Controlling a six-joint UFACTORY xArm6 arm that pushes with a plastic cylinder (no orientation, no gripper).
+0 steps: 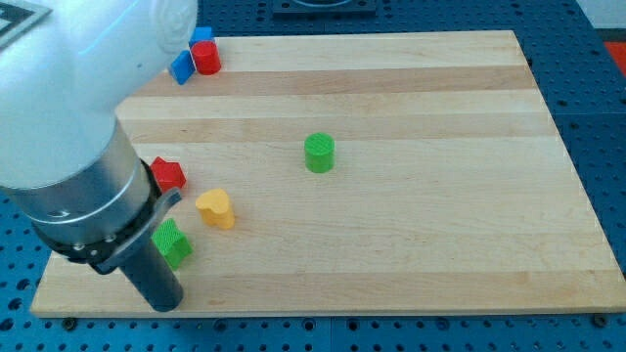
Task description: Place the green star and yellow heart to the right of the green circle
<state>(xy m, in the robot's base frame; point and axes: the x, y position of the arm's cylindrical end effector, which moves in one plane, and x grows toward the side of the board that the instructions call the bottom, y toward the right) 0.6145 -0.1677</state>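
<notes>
The green circle (319, 154) stands near the middle of the wooden board. The yellow heart (215, 208) lies to its lower left. The green star (173, 242) lies below and left of the heart, partly hidden by the arm. My rod comes down at the view's lower left and my tip (166, 303) rests near the board's bottom edge, just below the green star and close to it.
A red block (169, 175) sits at the left, half behind the arm. A red cylinder (206, 59) and two blue blocks (183, 66) cluster at the top left. The arm's large white and grey body (68, 147) covers the board's left side.
</notes>
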